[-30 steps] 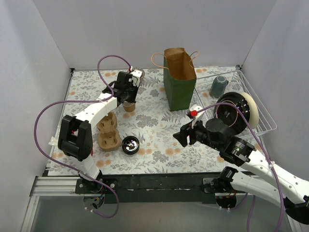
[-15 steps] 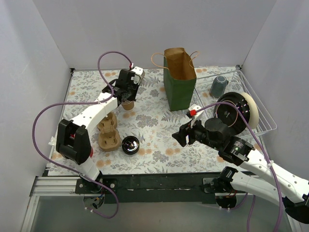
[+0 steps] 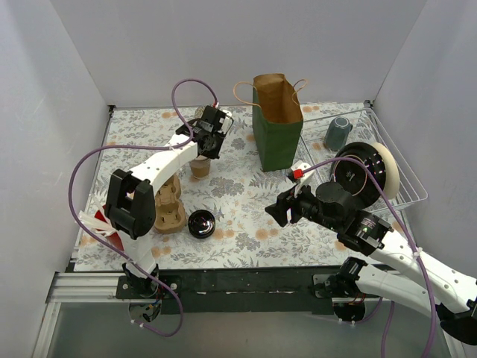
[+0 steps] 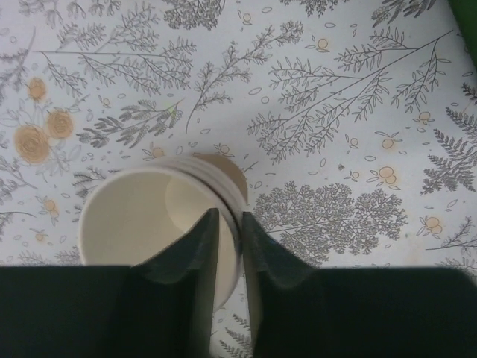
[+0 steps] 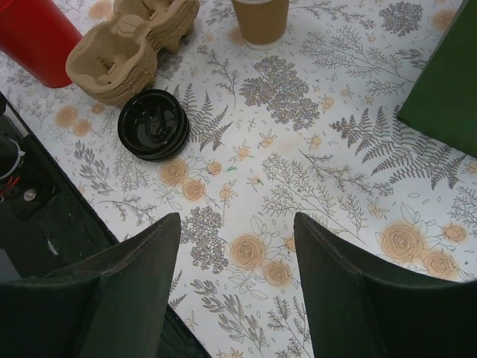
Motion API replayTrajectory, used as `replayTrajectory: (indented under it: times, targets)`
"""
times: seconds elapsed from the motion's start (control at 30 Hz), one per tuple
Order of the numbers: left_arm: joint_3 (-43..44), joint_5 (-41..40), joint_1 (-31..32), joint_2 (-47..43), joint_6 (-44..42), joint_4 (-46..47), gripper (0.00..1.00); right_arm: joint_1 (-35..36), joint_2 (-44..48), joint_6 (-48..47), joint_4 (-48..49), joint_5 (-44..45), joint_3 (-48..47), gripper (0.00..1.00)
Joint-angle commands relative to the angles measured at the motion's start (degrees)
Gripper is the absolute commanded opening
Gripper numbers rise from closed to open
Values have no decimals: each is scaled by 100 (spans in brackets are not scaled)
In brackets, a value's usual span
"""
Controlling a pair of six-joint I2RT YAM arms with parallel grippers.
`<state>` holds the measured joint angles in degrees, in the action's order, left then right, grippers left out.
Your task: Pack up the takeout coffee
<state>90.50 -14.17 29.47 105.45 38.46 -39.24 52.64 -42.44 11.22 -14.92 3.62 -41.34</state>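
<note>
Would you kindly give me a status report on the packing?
Left gripper astride cup rim, grip unclear; right gripper open. Cup unlidded, on table. Lid lies apart; nothing blocking bag.

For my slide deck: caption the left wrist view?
Left hand fingers straddling the rim of an open, lidless paper cup on the floral tablecloth.

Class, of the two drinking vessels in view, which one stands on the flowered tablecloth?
The tan paper cup beneath the left gripper; the grey-blue mug sits in the wire rack.

Relative to the paper bag (image 3: 277,127): cup (image 3: 199,167) to its left, spare lid (image 3: 201,223) and stacked carriers (image 3: 168,201) left and nearer, mug (image 3: 337,133) in wire rack (image 3: 406,179) to its right.
</note>
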Motion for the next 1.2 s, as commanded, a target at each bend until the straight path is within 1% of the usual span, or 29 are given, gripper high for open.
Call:
replayTrajectory:
  times: [0.0,0.17,0.33,0.43,0.73,0.93,0.97,1.07,1.17]
  targets:
    - [21,125,6,-226,136,-163,0,27,69,20,182,-37,-111,71]
    - [-111,117,14,-367,30,-48,0,35,130,20,156,-10,-85,71]
    - [178,-76,41,-455,-49,-162,0,36,148,29,182,-19,-49,71]
    - [573,-339,85,-359,-23,-461,0,27,113,38,191,-36,-49,71]
    - [706,-578,129,-323,21,-549,0,35,60,64,226,-54,-41,71]
    - [1487,-569,164,-534,83,-698,0,27,60,64,209,-45,-111,71]
    - [1732,-517,173,-543,74,-768,0,27,60,73,209,-54,-137,71]
    - [2076,-429,190,-561,57,-1022,0,27,51,117,217,-80,-164,71]
    - [2340,-43,234,-727,162,-1191,0,35,60,117,279,7,-94,71]
